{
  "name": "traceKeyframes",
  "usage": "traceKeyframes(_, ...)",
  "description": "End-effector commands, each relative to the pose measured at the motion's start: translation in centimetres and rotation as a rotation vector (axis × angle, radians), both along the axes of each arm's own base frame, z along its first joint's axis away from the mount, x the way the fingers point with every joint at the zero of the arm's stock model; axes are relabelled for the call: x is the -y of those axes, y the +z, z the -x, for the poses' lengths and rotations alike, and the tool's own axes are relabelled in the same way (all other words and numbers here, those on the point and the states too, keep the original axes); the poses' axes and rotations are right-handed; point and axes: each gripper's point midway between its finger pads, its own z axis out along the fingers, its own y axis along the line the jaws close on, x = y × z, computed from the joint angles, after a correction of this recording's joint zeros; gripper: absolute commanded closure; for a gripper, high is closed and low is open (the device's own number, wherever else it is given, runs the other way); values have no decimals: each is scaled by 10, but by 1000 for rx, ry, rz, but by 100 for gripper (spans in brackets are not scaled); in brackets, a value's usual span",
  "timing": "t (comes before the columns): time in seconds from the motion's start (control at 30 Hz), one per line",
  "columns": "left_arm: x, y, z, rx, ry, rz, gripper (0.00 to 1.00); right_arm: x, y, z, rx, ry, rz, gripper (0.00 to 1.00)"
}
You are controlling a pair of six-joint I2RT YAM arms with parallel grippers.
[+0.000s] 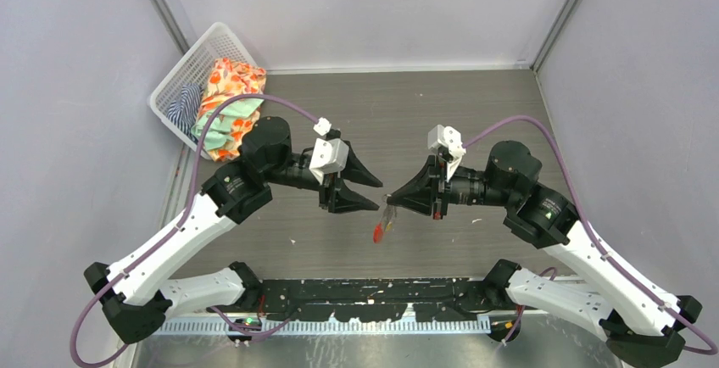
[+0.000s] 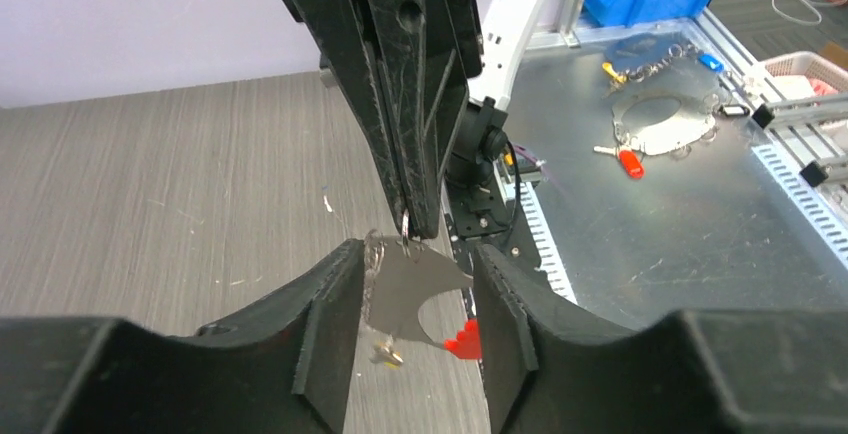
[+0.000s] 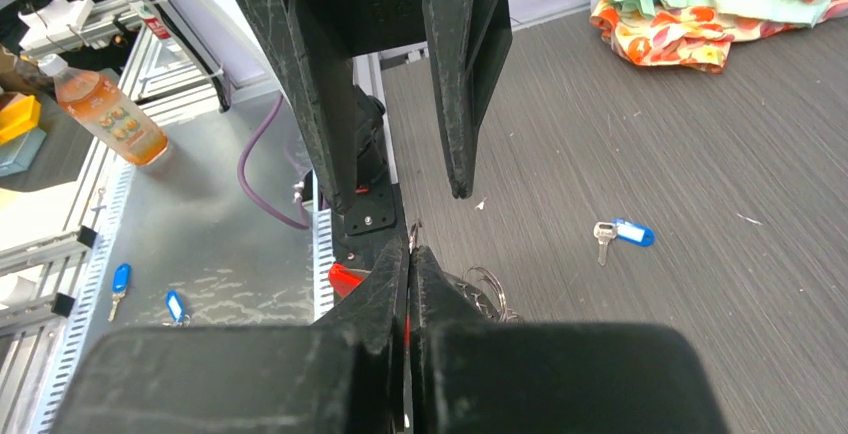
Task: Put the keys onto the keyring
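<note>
The keyring (image 1: 382, 225) hangs in the air between the two arms, its red oval tag (image 1: 377, 233) at the bottom. My right gripper (image 1: 390, 200) is shut on the top of its ring (image 2: 405, 229). In the left wrist view, my left gripper (image 2: 415, 259) stands open around the hanging keyring without touching it. Its grey plate (image 2: 405, 299), chain, red tag (image 2: 465, 340) and a small, blurred yellow-headed key (image 2: 388, 354) hang between the fingers. The blue-headed key (image 3: 622, 234) lies on the table, apart from both grippers. In the right wrist view, my right gripper (image 3: 412, 252) is pressed shut, with the red tag (image 3: 345, 279) showing beside it.
A white basket (image 1: 182, 80) of bright clothes (image 1: 225, 105) stands at the back left. On the metal bench in front of the table lie spare keys and rings (image 2: 650, 124), more blue tags (image 3: 120, 284) and a drink bottle (image 3: 105, 109).
</note>
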Motion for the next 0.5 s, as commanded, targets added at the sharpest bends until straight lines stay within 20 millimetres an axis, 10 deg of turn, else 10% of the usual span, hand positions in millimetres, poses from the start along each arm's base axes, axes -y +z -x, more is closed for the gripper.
traceKeyframes(0.0,-6,8,8,51,-32,-4,53,3,20,4,25,13,4,99)
traceKeyframes(0.47,1,-7,-6,86,-14,-55,74,0,23,3,20,32,44,99)
